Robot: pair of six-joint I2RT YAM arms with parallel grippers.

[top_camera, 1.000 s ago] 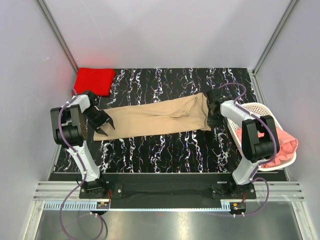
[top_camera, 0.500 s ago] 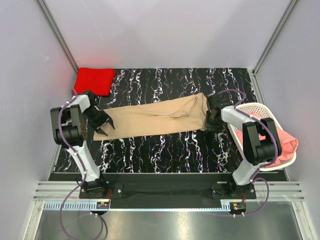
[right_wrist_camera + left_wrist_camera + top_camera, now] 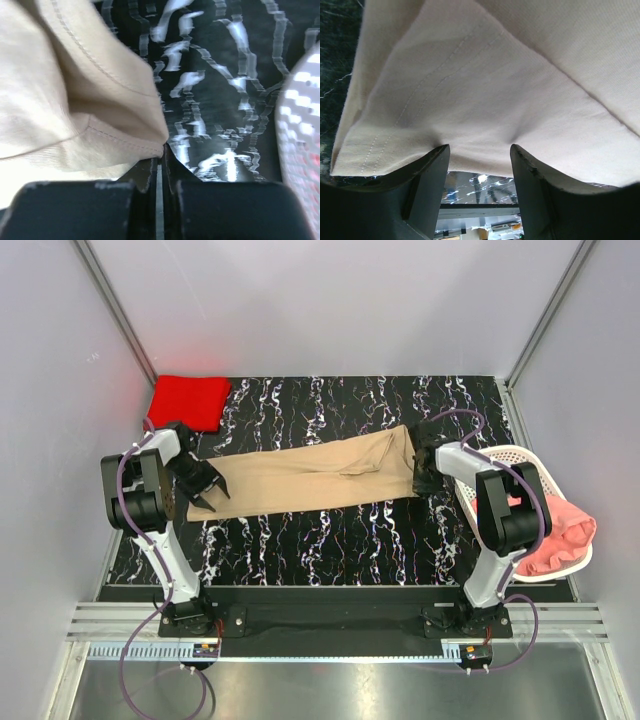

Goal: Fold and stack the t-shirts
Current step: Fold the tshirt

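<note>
The tan t-shirt [image 3: 310, 477] lies folded into a long strip across the marbled table. My left gripper [image 3: 205, 488] is at its left end, open. In the left wrist view the cloth's edge [image 3: 495, 90] lies across the tips of that gripper [image 3: 480, 150], with its fingers well apart. My right gripper [image 3: 420, 472] is at the strip's right end. In the right wrist view its jaws [image 3: 162, 157] are shut, with the hem corner of the tan t-shirt [image 3: 60, 90] nipped at their tips. A folded red t-shirt [image 3: 188, 400] sits at the back left. A salmon-pink t-shirt [image 3: 560, 530] lies in the basket.
A white lattice basket [image 3: 510, 453] stands at the table's right edge, just beside the right arm, and shows as a white blur [image 3: 300, 115] in the right wrist view. Grey walls close in the table on three sides.
The right gripper's jaws closed at the tan shirt's right end, and the right arm shifted slightly, uncovering more of the basket. The left arm and the shirt stayed put.
</note>
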